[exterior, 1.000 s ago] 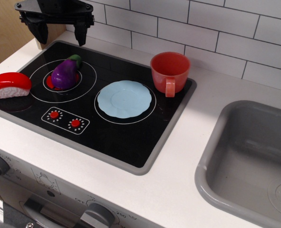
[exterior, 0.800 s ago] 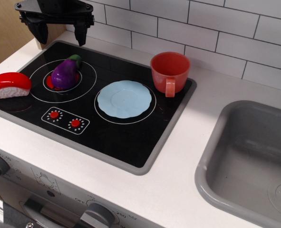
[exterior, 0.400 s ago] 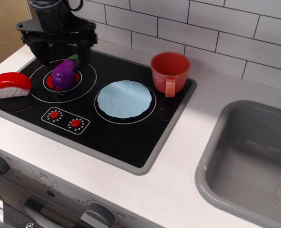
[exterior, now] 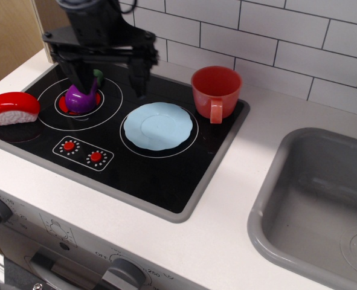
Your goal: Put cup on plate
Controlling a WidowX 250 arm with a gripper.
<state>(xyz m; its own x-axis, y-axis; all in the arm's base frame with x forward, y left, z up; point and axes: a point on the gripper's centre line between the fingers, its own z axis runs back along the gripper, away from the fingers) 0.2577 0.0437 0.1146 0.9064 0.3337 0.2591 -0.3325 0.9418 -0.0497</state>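
The coral-red cup [exterior: 216, 90] stands upright at the back right corner of the black stovetop [exterior: 160, 169], its handle turned toward the front. The light-blue scalloped plate [exterior: 158, 125] lies on the right burner ring, just left and in front of the cup, with nothing on it. My gripper [exterior: 109, 81] is open and empty, fingers spread wide, hanging over the stove between the left burner and the plate. Its right finger [exterior: 138, 75] is near the plate's back left edge, well left of the cup.
A purple toy eggplant [exterior: 81, 95] sits on the left burner, partly behind my left finger. A red-and-white sushi piece [exterior: 12, 107] lies at the stove's left edge. A grey sink [exterior: 323, 199] is at the right. A white tiled wall runs behind.
My gripper has moved from the back left corner down and to the right, toward the plate and cup, staying open. The cup, plate, eggplant and sushi have not moved.
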